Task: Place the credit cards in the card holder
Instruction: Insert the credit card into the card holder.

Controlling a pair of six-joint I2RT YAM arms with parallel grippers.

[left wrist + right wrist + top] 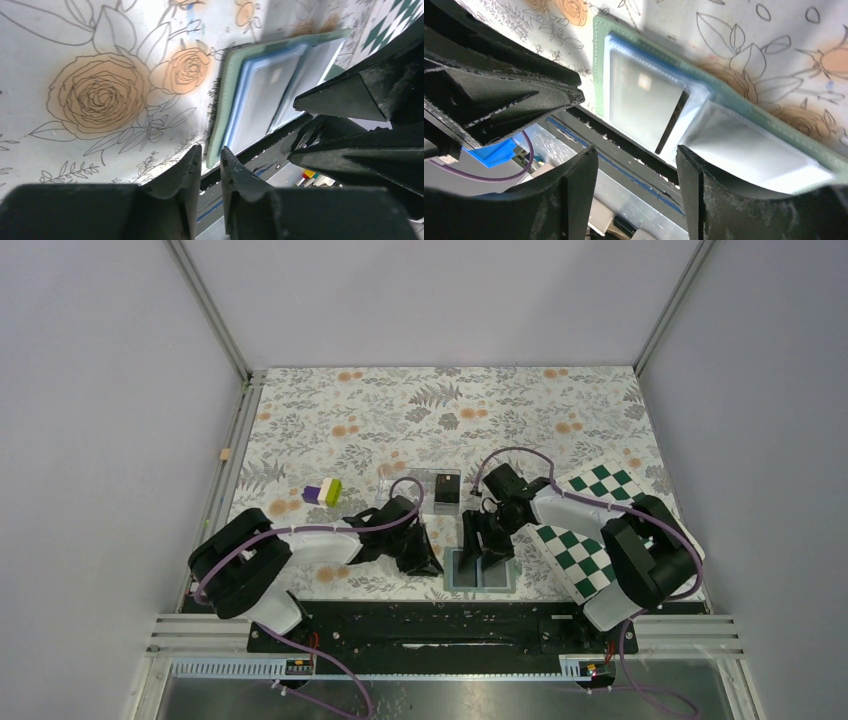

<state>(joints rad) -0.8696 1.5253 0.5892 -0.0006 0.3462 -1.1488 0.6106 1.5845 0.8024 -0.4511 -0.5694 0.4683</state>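
The card holder (480, 582) lies open near the table's front edge, its pale blue-grey pockets facing up. One black credit card (644, 105) with a pale mark sits inside its left pocket, and it also shows in the left wrist view (265, 97). My left gripper (432, 562) is closed to a narrow gap on the holder's front-left corner (216, 150). My right gripper (487, 558) hovers open and empty over the holder (744, 145). A dark card-like rectangle (447, 490) sits in the clear box behind.
A clear acrylic box (425, 483) stands just behind the grippers. The green-and-white chequered board (585, 540) lies under the right arm. A purple, white and green block (325, 493) lies to the left. The black front rail (430, 615) runs right beside the holder.
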